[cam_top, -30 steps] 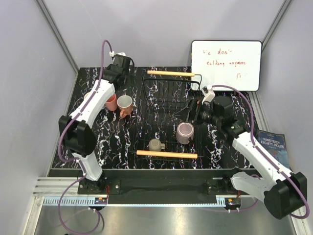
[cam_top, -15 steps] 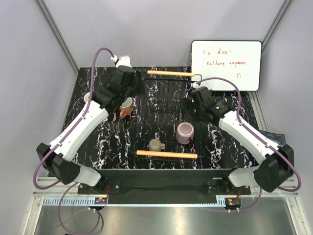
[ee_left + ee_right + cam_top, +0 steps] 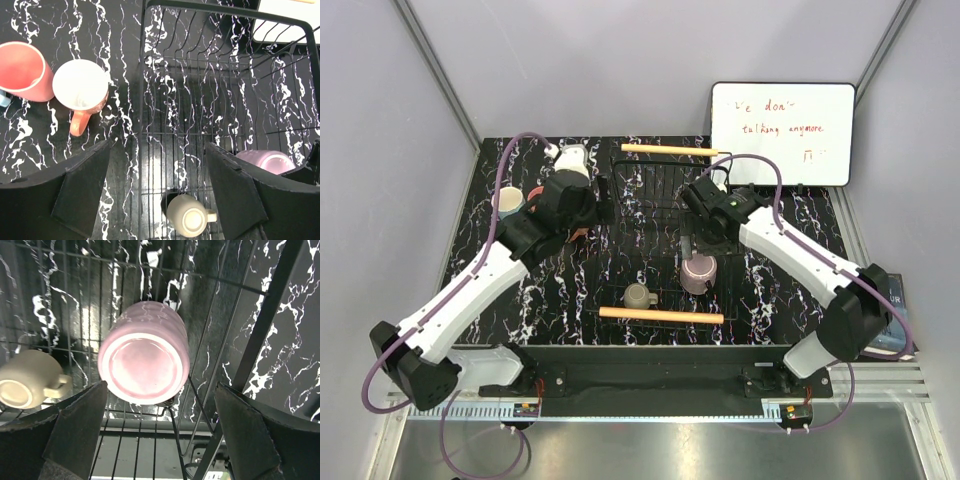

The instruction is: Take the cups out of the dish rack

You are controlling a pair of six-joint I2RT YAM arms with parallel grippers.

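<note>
The black wire dish rack (image 3: 665,215) stands mid-table with a wooden handle at its far and near ends. A mauve cup (image 3: 699,272) sits upside down in it, and a small olive-grey cup (image 3: 639,296) lies at its near left. My right gripper (image 3: 692,238) hovers open just above the mauve cup (image 3: 145,360), apart from it. My left gripper (image 3: 592,205) is open and empty over the rack's left edge (image 3: 142,95). The pink cup (image 3: 22,70) and the terracotta cup (image 3: 81,90) stand upright left of the rack. The light blue cup (image 3: 508,203) stands further left.
A white whiteboard (image 3: 782,133) with red writing leans at the back right. A dark blue book (image 3: 888,300) lies off the table's right edge. The olive-grey cup (image 3: 25,385) lies left of the mauve one, close to the rack's near handle (image 3: 661,315).
The left arm has swung from above the cups on the left toward the rack's left edge. The right arm has come down over the rack, above the mauve cup.
</note>
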